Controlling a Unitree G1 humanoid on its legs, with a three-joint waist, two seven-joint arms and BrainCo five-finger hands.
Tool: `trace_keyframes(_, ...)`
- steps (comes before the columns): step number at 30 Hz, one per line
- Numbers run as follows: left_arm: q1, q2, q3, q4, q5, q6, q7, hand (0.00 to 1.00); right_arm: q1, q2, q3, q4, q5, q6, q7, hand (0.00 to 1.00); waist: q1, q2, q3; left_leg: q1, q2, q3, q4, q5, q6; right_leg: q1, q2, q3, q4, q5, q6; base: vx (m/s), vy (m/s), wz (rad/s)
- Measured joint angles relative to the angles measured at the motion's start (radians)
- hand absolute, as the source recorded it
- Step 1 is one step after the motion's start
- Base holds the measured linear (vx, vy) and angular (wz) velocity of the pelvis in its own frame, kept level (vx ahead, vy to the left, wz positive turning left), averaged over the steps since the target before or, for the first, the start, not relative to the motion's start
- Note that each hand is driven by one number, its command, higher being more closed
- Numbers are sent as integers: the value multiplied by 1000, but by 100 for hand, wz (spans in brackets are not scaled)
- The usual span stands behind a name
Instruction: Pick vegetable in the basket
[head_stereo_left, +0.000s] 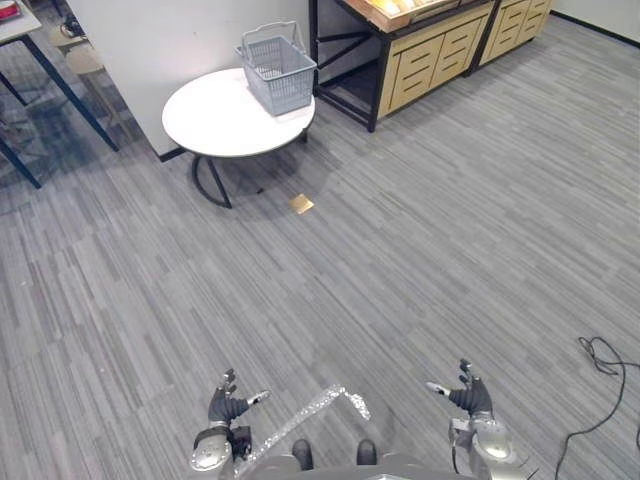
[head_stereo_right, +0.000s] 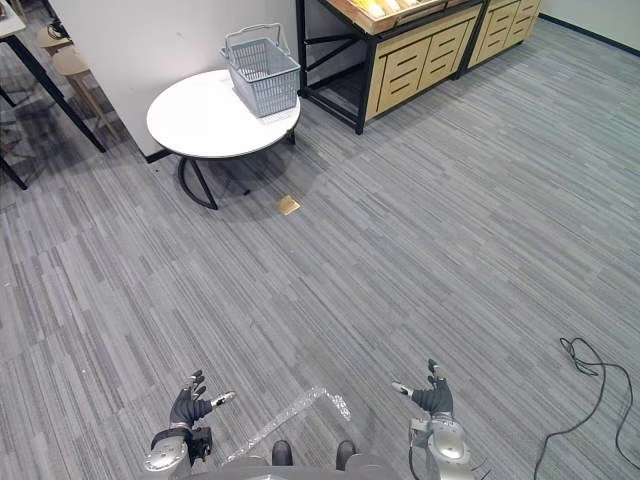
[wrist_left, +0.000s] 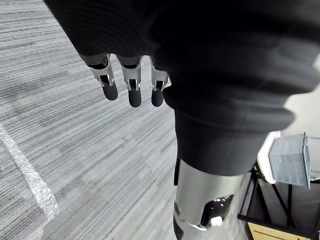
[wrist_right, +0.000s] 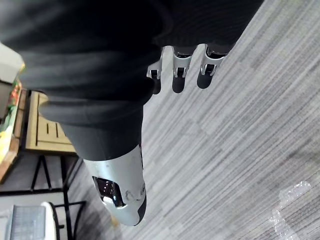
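Two empty hands and nothing picked yet, so this is the very start: the approach step, I'd say. The left hand (head_stereo_left: 228, 408) and right hand (head_stereo_left: 468, 398) hang low at the near edge, well apart. Each has its fingers (wrist_left: 134, 90) loosely straight and its thumb out to the side, with nothing in either one.

The basket (head_stereo_left: 277, 70) is way off at the far left, sitting on the far right edge of a round white bench (head_stereo_left: 215, 120). It's grey plastic with slatted mesh walls, a boxy shape that tapers a bit, and its handle is folded up. It looks hollow and light.

As for the vegetable, I can't make one out for sure. My best guess is the pale yellowish lumps (head_stereo_left: 392, 6) in a wooden tray (head_stereo_left: 440, 8). That tray sits on top of the black-framed stand with light wood drawers (head_stereo_left: 430, 55), far and just right of the bench.

The floor (head_stereo_left: 450, 250) is grey striped carpet with lots of bare space between the robot and everything else. A small tan square (head_stereo_left: 301, 204) lies on it near the bench, and a crinkly strip of clear tape (head_stereo_left: 310, 410) lies between the hands.

The next move is probably walking forward to that stand. Only then does a reach make sense, because nothing is within arm's range from here.
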Motion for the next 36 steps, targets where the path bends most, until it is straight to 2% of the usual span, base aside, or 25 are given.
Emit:
trace_keyframes(3, 0, 4, 1, -26, 17, -3, -1, 0, -1, -7, 0, -22, -34, 0, 0, 0, -5, 3, 11, 0, 2, 1, 7, -13, -7, 1, 0, 2, 1, -1, 1, 77, 1, -4)
trace_keyframes(10, 4, 4, 19, -26, 17, -2, 0, 0, -3, -34, -5, -27, -32, 4, -3, 0, -12, 11, 23, -13, 4, 14, 49, -64, 1, -1, -2, 7, 5, -13, 19, 12, 3, -6)
trace_keyframes(16, 9, -2, 86, -43, -3, -1, 24, 0, -46, -34, -28, 5, 13, 9, -9, 0, -16, 19, 33, -91, -2, 34, 164, -159, 29, -61, -22, 13, 68, -83, 37, -48, 27, -8)
trace_keyframes(17, 32, -2, 88, -88, -15, -1, 29, 0, -52, -34, -39, 15, 22, 23, -13, 0, -13, 22, 34, -129, -2, 38, 232, -213, 38, -110, -35, 13, 158, -146, 61, -30, 61, 2)
trace_keyframes(19, 45, -2, 88, -106, -20, -1, 39, 0, -50, -34, -44, 16, 26, 30, -19, 0, -12, 17, 35, -143, -10, 40, 275, -247, 49, -140, -54, 10, 239, -199, 82, 39, 96, 9)
trace_keyframes(20, 54, -2, 89, -118, -24, -1, 43, 0, -49, -34, -48, 16, 27, 39, -27, 0, -14, 13, 39, -145, -25, 36, 296, -283, 62, -165, -74, 1, 339, -230, 83, 80, 114, 10)
trace_keyframes(21, 55, -3, 88, -119, -25, -1, 43, 0, -49, -37, -48, 16, 27, 44, -28, 0, -10, 16, 43, -142, -32, 26, 307, -302, 73, -216, -91, -15, 460, -237, 90, 147, 144, 18)
trace_keyframes(22, 60, 1, 87, -121, -26, -1, 45, 0, -46, -31, -44, 14, 34, 45, -28, 0, -12, 13, 51, -117, -37, 14, 313, -315, 89, -303, -113, -31, 663, -214, 81, 180, 132, 22)
trace_keyframes(24, 56, 9, 81, -119, -37, 2, 47, 0, -30, -24, -35, 14, 47, 47, -26, 0, -20, 15, 67, -63, -38, -29, 311, -335, 98, -373, -119, -72, 787, -253, 68, 334, 120, 45)
trace_keyframes(25, 49, 12, 80, -119, -43, 2, 49, 0, -21, -22, -32, 13, 50, 47, -27, 0, -20, 22, 72, -28, -36, -48, 294, -343, 92, -410, -119, -103, 777, -265, 62, 378, 90, 51)
trace_keyframes(27, 25, 22, 69, -119, -44, 2, 52, 0, -22, -23, -28, 8, 55, 46, -26, 0, -30, 18, 75, 27, -25, -94, 251, -347, 90, -474, -102, -149, 688, -262, 60, 591, 32, 69)
trace_keyframes(28, -9, 19, 65, -118, -44, 2, 54, 0, -29, -35, -22, 8, 56, 45, -26, 0, -37, 33, 91, 70, 5, -125, 214, -346, 88, -516, -69, -176, 592, -234, 34, 669, -19, 82)
trace_keyframes(29, -27, 15, 63, -115, -44, 2, 58, 0, -35, -44, -19, 8, 56, 45, -26, 0, -44, 45, 100, 96, 26, -140, 190, -340, 78, -536, -46, -188, 528, -200, 24, 631, -46, 85)
trace_keyframes(30, -56, 16, 63, -107, -44, -1, 62, 0, -43, -47, -16, 2, 56, 45, -26, 0, -56, 45, 108, 132, 41, -159, 160, -322, 42, -568, -12, -197, 377, -96, 21, 675, -82, 72)
trace_keyframes(31, -70, 21, 63, -97, -43, -2, 63, 0, -39, -51, -4, -16, 55, 42, -26, 0, -58, 27, 107, 164, 38, -170, 149, -318, 2, -589, 12, -184, 248, 16, -9, 713, -104, 63)
trace_keyframes(32, -69, 20, 62, -94, -43, -2, 62, 0, -32, -53, 0, -30, 54, 42, -26, 0, -62, 20, 104, 186, 37, -172, 153, -327, -16, -597, 25, -173, 220, 62, -34, 791, -148, 66)
trace_keyframes(33, -64, 6, 61, -78, -43, -1, 62, 0, -22, -65, -1, -45, 54, 42, -26, 0, -82, 25, 103, 225, 47, -189, 182, -348, -56, -599, 26, -155, 272, 208, -135, 798, -140, 35)
trace_keyframes(34, -84, -9, 50, -62, -43, 1, 61, 0, -53, -75, -1, -50, 52, 46, -25, 0, -79, 67, 113, 211, 74, -173, 249, -301, -140, -619, 36, -172, 385, 117, -153, 784, -142, 30)
trace_keyframes(35, -88, -13, 42, -63, -43, 2, 61, 0, -60, -74, 1, -55, 52, 46, -23, 0, -79, 66, 114, 189, 70, -167, 304, -248, -203, -617, 26, -172, 420, 73, -146, 751, -163, -1)
trace_keyframes(36, -86, -33, 41, -63, -43, 1, 61, 0, -64, -75, 3, -78, 49, 48, -20, 0, -78, 71, 119, 146, 59, -160, 456, -101, -213, -562, 18, -166, 433, 13, -148, 612, -156, 10)
